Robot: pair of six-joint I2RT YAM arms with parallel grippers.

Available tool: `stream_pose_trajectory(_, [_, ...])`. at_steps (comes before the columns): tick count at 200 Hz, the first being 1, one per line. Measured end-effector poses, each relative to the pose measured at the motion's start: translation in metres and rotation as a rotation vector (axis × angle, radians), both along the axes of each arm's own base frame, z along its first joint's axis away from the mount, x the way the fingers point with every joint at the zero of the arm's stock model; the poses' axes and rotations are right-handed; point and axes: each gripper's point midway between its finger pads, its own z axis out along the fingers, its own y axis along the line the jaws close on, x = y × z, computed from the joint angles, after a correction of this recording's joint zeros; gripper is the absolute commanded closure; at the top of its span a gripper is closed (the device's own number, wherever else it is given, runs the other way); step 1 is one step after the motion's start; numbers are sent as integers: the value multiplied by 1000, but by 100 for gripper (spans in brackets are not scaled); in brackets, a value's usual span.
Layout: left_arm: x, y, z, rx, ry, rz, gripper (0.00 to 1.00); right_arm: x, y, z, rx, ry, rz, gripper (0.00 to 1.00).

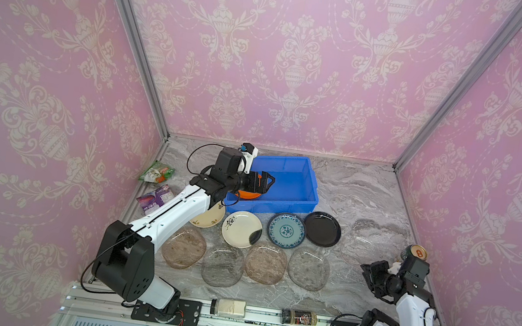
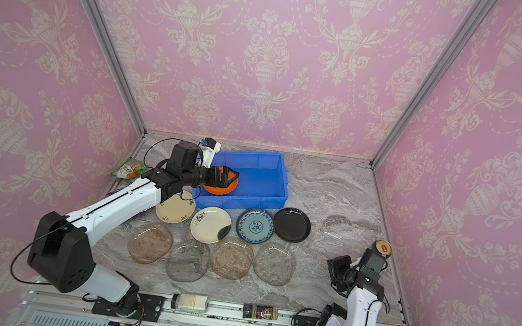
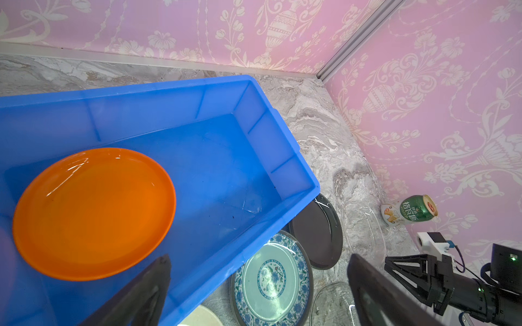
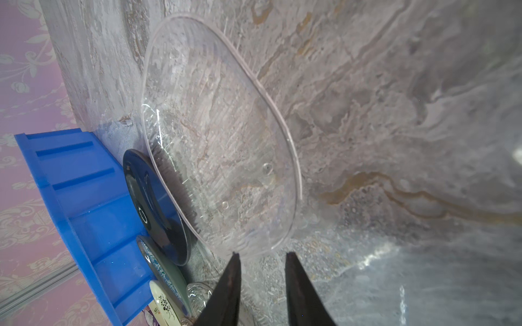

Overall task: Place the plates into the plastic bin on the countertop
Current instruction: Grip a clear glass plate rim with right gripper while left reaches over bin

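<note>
Your left gripper (image 1: 265,183) hangs over the left end of the plastic bin (image 1: 313,192). In the left wrist view its fingers (image 3: 152,288) stand spread wide with nothing between them. Below them 1 orange plate (image 3: 93,211) lies flat on the bin floor at that same end, and the rest of the floor is bare blue. The bin sits toward the back of the countertop (image 1: 359,191), left of centre.

Just in front of the bin you have a row of 4 round plates:
- 2 cream floral plates (image 1: 241,228), the left one partly hidden under your left arm
- 1 teal-patterned plate (image 1: 286,230)
- 1 black plate (image 1: 322,229), just beside the bin's front right corner

Nearer the rail, 4 tinted glass plates (image 1: 223,265) lie close together in a second row.

Right of the black plate, 1 clear plate (image 4: 220,141) lies flat on the marble and is hard to make out in both top views. Your right gripper (image 4: 262,256) sits low at its near edge, close to a green can (image 3: 418,210). Its fingers stand a narrow gap apart with only countertop showing between them. The plate's rim lies just past the fingertips, not clamped.
</note>
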Motion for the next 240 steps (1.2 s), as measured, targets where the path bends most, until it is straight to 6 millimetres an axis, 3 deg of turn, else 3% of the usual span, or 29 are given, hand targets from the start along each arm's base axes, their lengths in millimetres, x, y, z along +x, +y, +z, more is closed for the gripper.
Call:
stream_pose_trajectory(57, [2,-2,-3,-6,1,-8,1,2,-1,-4,12,11,-1,70])
stream_pose_trajectory(109, [6,0,1,-13,-16,-1,1,1,-1,-24,33,39,-7,72])
stream_pose_trajectory(173, [10,1,-2,-19,-10,6,1,15,-10,-25,24,-8,-46,80])
stream_pose_trajectory(240, [14,-2,-13,-20,12,7,1,21,-15,-28,12,-24,-65,100])
